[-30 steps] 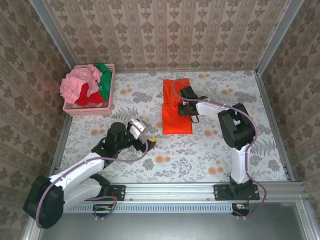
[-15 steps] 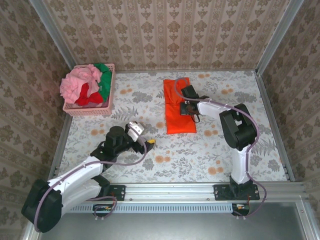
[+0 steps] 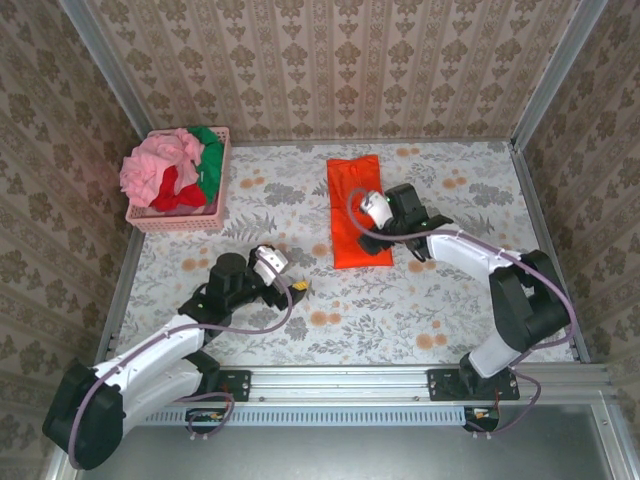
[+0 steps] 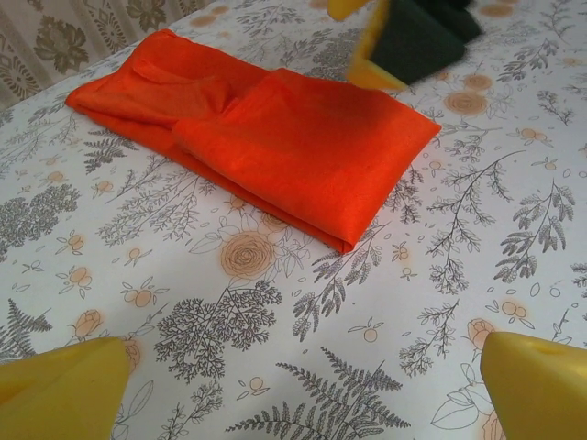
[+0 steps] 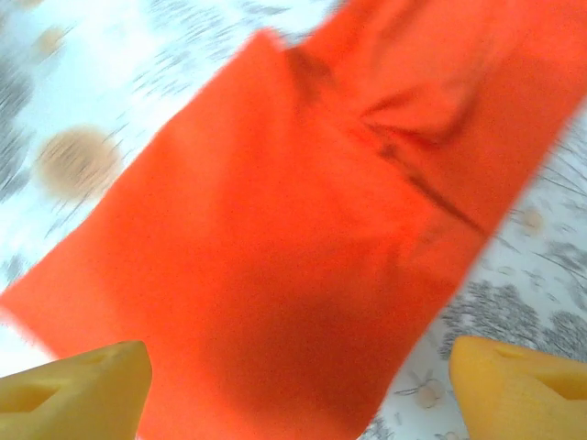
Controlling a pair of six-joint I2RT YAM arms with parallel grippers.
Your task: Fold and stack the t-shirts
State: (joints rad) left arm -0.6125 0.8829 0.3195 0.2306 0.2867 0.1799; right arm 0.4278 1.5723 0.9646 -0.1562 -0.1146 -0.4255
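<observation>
Moved: your right arm (image 3: 470, 255) has swung its elbow out to the right and toward the near edge in the past second. Its right gripper (image 5: 298, 390) has opened. Your left arm (image 3: 170, 345) has shifted only slightly.
Shirt change: the orange shirt (image 3: 355, 205) now lies as one straighter strip, where a second ago its two halves sat offset.
Right gripper: jaws are spread wide with nothing between them. Both yellow fingertips (image 5: 73, 385) sit at the lower corners of the wrist view, with orange cloth beneath (that view is blurred, so you cannot judge contact from it).
Right gripper position: it is over the strip's near half.
Left gripper (image 3: 296, 286): jaws are as wide as they go and hold nothing. It hangs over the bare table (image 3: 420, 320) near the shirt's near-left corner, apart from the cloth.
Orange shirt: it is folded into a long narrow strip, flat on the table at centre-far. It runs from the back edge toward you at a slight slant.
Fold detail: the left wrist view shows a top layer doubled over the near half, its edge crossing the strip.
Basket (image 3: 180, 222): it stands at the far left, well apart from the orange shirt.
Basket contents: the pink shirt (image 3: 160, 165) is heaped on top and the red shirt (image 3: 175, 192) lies under it. The green shirt (image 3: 210, 155) is against the right rim. All three are crumpled.
</observation>
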